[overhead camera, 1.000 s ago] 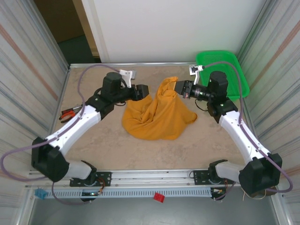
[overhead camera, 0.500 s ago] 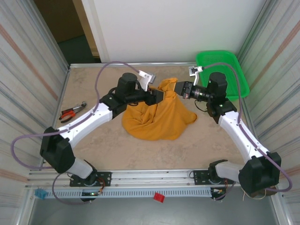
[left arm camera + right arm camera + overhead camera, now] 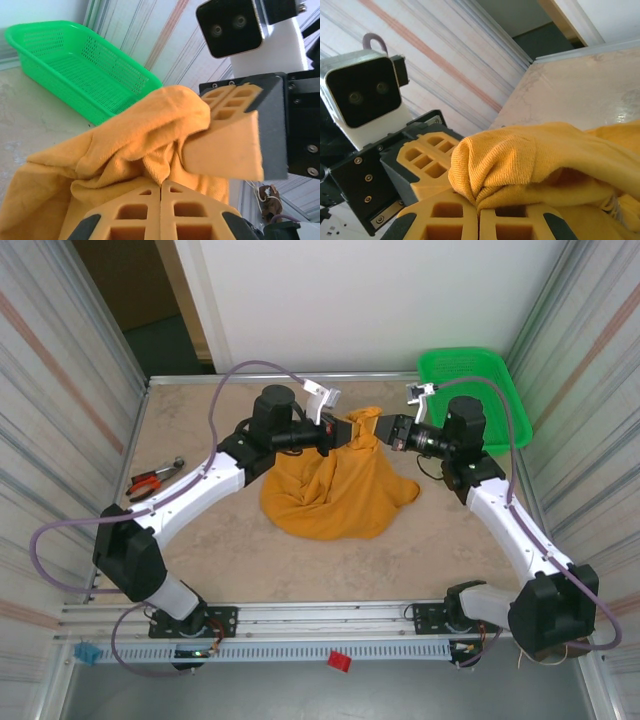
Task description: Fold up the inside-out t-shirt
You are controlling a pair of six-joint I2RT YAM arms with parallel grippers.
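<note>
The inside-out t-shirt (image 3: pixel 335 490) is a mustard-yellow heap in the middle of the table, with one fold pulled up into a peak at its far side. My left gripper (image 3: pixel 349 432) reaches that peak from the left and is shut on a pinch of the cloth (image 3: pixel 125 145); its tips (image 3: pixel 161 184) meet around a ribbed fold. My right gripper (image 3: pixel 379 428) comes from the right and is shut on the same raised fold (image 3: pixel 520 160), with its jaws (image 3: pixel 479 209) closed on the fabric. The two grippers nearly touch, tip to tip.
A green plastic basket (image 3: pixel 475 380) stands at the back right corner, close behind the right arm, and also appears in the left wrist view (image 3: pixel 75 70). Red-handled pliers (image 3: pixel 152 480) lie at the table's left edge. Ribbed walls enclose both sides.
My left arm has swung right from beside the heap to the raised fold, and its jaws have closed on the cloth. The right gripper has held its grip in place.
</note>
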